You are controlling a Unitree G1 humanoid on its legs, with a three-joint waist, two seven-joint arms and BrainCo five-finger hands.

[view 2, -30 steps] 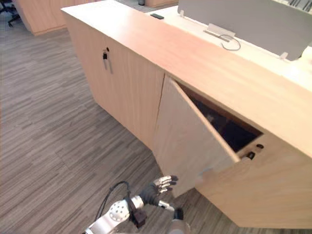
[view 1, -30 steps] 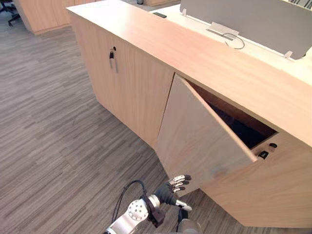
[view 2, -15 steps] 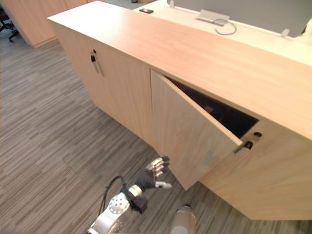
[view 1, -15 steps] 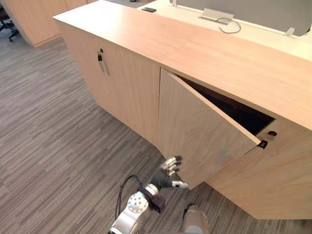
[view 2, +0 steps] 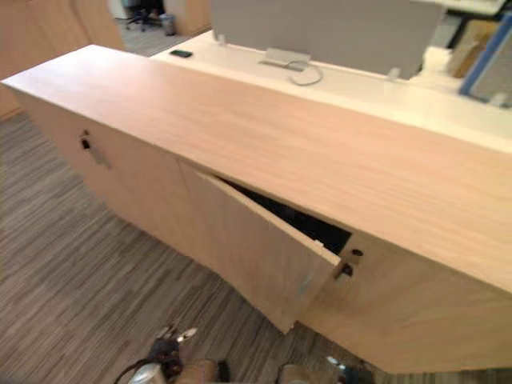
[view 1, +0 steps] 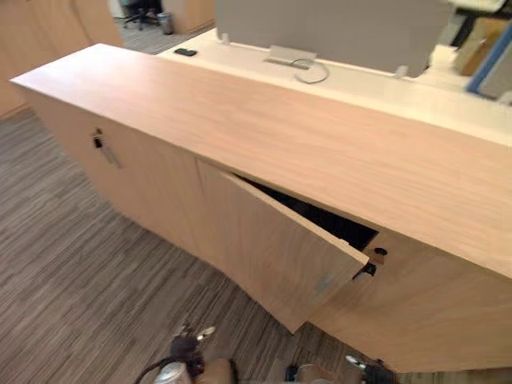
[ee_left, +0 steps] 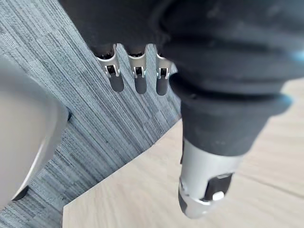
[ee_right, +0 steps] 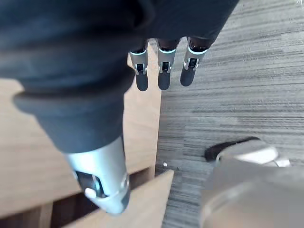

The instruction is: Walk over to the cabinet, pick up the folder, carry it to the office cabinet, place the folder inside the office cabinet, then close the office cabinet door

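The office cabinet door (view 1: 272,248) stands partly open and the inside is dark, so I cannot tell where the folder lies. The left hand (ee_left: 213,71) and right hand (ee_right: 85,71) hang empty with straight fingers over the grey striped carpet (view 1: 72,272). A white desk (view 1: 360,88) stands behind the cabinet.

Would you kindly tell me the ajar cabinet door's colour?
The ajar cabinet door is pale wood-grain; left eye view.

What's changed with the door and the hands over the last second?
The light wooden cabinet door has swung much nearer to shut. The left hand, open, now sits back from the door's lower corner. The door is still ajar; the right hand hangs open, empty.
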